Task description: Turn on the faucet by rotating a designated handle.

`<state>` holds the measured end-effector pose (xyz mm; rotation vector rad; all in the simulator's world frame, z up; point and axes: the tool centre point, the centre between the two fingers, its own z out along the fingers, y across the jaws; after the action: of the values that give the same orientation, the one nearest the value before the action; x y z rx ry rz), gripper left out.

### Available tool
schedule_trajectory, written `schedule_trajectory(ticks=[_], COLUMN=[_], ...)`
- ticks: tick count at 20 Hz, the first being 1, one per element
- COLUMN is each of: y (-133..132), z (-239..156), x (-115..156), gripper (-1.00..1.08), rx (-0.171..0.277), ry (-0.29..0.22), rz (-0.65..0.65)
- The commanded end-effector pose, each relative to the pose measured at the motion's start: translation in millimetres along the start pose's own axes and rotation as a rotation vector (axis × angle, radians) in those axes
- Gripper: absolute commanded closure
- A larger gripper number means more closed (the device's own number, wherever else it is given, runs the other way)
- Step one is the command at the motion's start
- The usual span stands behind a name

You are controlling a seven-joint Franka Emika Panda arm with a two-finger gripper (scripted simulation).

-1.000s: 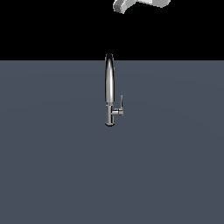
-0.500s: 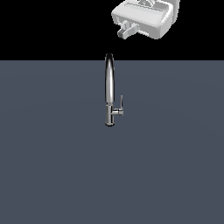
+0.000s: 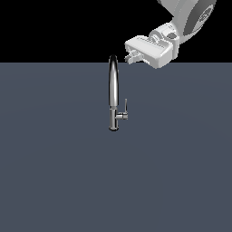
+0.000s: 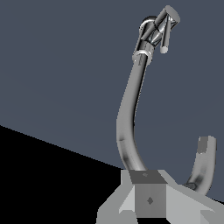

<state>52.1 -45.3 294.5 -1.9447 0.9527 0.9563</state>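
Note:
The chrome faucet (image 3: pixel 113 90) stands upright on the grey surface, its tall arched spout rising from a round base. The handle (image 3: pixel 125 107) is a thin short lever pointing up from a stub on the side toward the exterior view's right. My gripper (image 3: pixel 131 57) hangs at spout-top height, just off the arch on that same side and well above the lever, touching nothing. Its fingers look pressed together with nothing between them. In the wrist view the faucet (image 4: pixel 127 118) curves away from my gripper (image 4: pixel 148 186), and the handle (image 4: pixel 165 36) shows at its far end.
A flat dark grey surface (image 3: pixel 54 172) spreads around the faucet base, with black background behind it. The white hand and arm (image 3: pixel 181 27) reach in from the upper part of the exterior view's right.
The hand has come down and slightly toward the exterior view's right, from the frame's top edge to beside the spout's arch. The faucet and lever have not moved.

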Motion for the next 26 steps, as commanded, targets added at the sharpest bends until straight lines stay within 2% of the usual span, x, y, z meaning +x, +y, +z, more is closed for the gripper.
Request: schedule_trajectory(ticks=[1,9,15,21,26], y=[-0.6,3.2,8.9,13.1,14.1], z=[3.7,25.0,45.1,60.6,65.1], x=[20.9,89.9,129.5,152.4,157.5], gripper=[1.08,1.08,1.08,1.08,1.08], rx=[0.046,0.200,0.295,0.353,0.367], ry=[-0.050,-0.217,-0.317,-0.379,-0.394], rz=[0.048,0.213,0.315,0.377,0.391])
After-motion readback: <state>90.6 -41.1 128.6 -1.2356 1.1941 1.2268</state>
